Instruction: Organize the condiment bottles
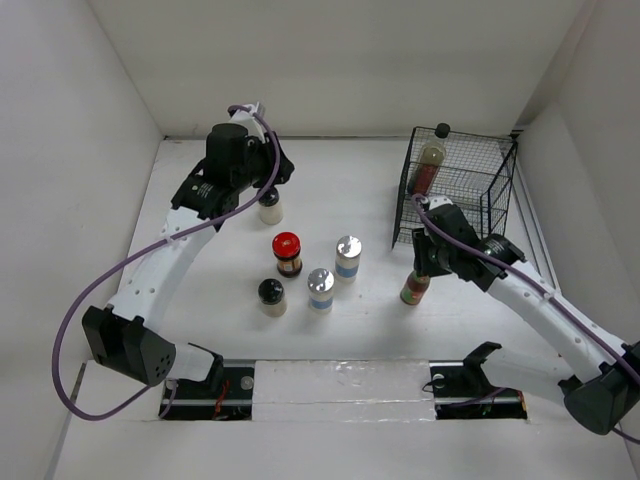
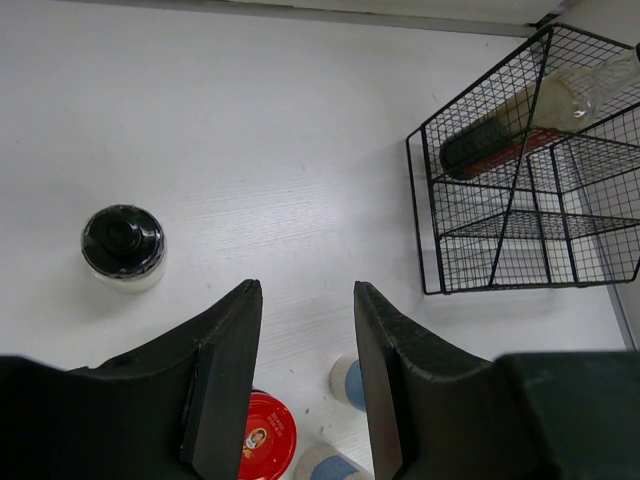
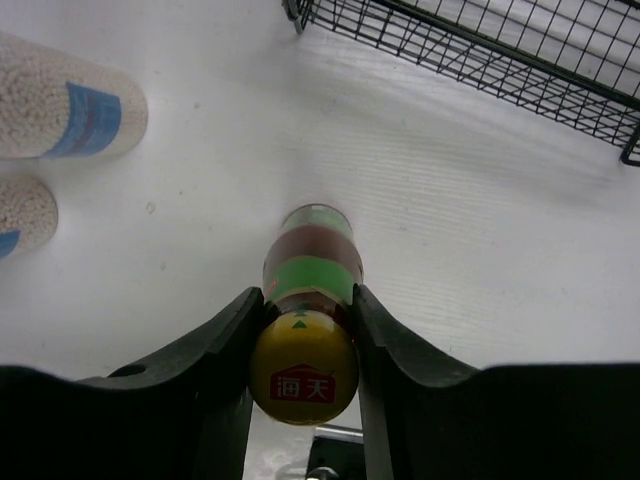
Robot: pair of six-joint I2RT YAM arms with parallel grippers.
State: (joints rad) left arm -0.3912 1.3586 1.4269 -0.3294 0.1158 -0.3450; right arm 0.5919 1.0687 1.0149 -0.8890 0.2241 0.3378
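The right fingers (image 3: 228, 335) pinch the neck of the green-red labelled bottle (image 3: 312, 262), which stands upright on the desk (image 1: 370, 200) near the wire basket (image 1: 500, 185). A good lift likely needs both pads seated evenly under the yellow cap, then a straight rise that clears the basket rim. The left fingers (image 2: 225, 350) hang narrowly parted and empty above the red-lidded jar (image 2: 262, 440).

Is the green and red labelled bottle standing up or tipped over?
Upright: the green-red bottle stands on the table, cap up, between the fingers of the right gripper.
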